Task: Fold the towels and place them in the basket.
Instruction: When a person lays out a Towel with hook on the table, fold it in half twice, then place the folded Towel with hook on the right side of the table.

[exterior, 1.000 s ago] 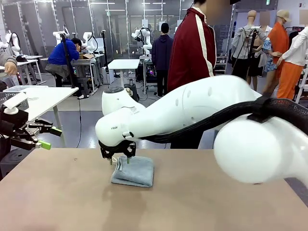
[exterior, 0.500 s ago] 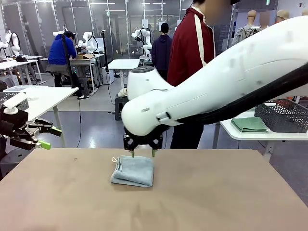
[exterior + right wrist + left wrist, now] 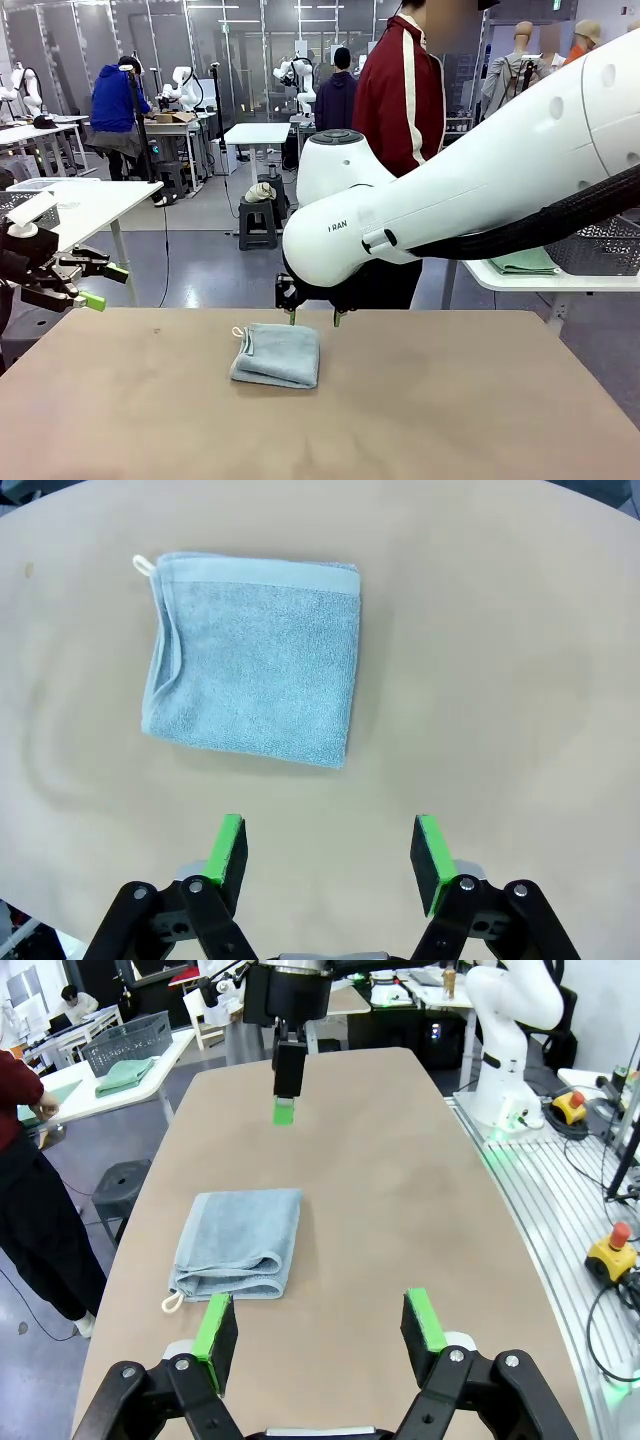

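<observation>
Pale blue towel [image 3: 277, 355] lies folded small and roughly square on the tabletop [image 3: 450, 420], left of centre and nearer the far edge than the near one. It lies flat, with a white hanging loop [image 3: 238, 332] sticking out at its far-left corner. Stacked fold edges show on the side facing the tabletop's left edge.

Right gripper [image 3: 313, 320] hangs over the tabletop, fingers pointing down, on the near side of the towel, a little to its right, and clear of the cloth. Jaws are spread wide with nothing between them. In the right wrist view only bare tabletop lies between the green pads [image 3: 229, 845], and the towel sits ahead of them, apart.

Left gripper [image 3: 106, 287] is off the left edge of the tabletop, raised above it, fingers aimed across toward the towel. Jaws are wide apart and empty. In the left wrist view the towel lies ahead of one pad [image 3: 215, 1327], not touching.

Basket [image 3: 128, 1040], dark grey mesh, stands on a white side table [image 3: 150, 1072] beyond the tabletop's far edge, toward its right end, with a folded green cloth [image 3: 125, 1075] beside it.

A person in a red jacket [image 3: 400, 100] stands at the far edge, behind the right arm
</observation>
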`<action>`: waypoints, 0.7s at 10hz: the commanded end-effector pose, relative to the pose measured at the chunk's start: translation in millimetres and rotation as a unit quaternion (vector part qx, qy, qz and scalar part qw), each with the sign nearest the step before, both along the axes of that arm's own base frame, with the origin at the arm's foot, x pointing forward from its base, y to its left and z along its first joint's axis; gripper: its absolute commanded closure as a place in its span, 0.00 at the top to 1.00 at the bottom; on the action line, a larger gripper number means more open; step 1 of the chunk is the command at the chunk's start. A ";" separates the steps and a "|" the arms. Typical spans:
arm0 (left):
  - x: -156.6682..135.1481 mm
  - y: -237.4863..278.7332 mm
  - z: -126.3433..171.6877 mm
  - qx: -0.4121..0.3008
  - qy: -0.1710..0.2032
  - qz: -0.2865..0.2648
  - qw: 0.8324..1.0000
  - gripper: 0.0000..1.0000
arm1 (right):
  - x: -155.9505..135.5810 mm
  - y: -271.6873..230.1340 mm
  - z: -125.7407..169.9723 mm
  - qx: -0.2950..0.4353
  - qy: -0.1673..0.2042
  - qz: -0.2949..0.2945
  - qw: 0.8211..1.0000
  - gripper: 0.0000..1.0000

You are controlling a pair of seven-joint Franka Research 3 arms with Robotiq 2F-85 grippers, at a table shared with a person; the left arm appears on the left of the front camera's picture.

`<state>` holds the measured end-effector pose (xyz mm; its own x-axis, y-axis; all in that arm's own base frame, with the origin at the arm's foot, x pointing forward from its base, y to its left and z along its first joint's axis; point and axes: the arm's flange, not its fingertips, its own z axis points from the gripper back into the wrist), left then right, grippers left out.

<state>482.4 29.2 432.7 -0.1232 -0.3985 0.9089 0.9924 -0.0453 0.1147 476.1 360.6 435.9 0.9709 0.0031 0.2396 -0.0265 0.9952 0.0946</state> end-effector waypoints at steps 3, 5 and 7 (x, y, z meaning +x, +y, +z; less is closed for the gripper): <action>-3.6 -0.3 1.7 -0.003 -0.002 0.000 1.000 0.84 | 5.0 4.6 -0.5 -0.005 0.003 0.002 1.000 0.83; -3.6 -0.3 1.7 -0.003 -0.002 0.000 1.000 0.84 | 5.0 4.6 -0.5 -0.005 0.003 0.002 1.000 0.83; -3.6 -0.3 1.7 -0.003 -0.002 0.000 1.000 0.84 | 5.0 4.6 -0.5 -0.005 0.003 0.002 1.000 0.83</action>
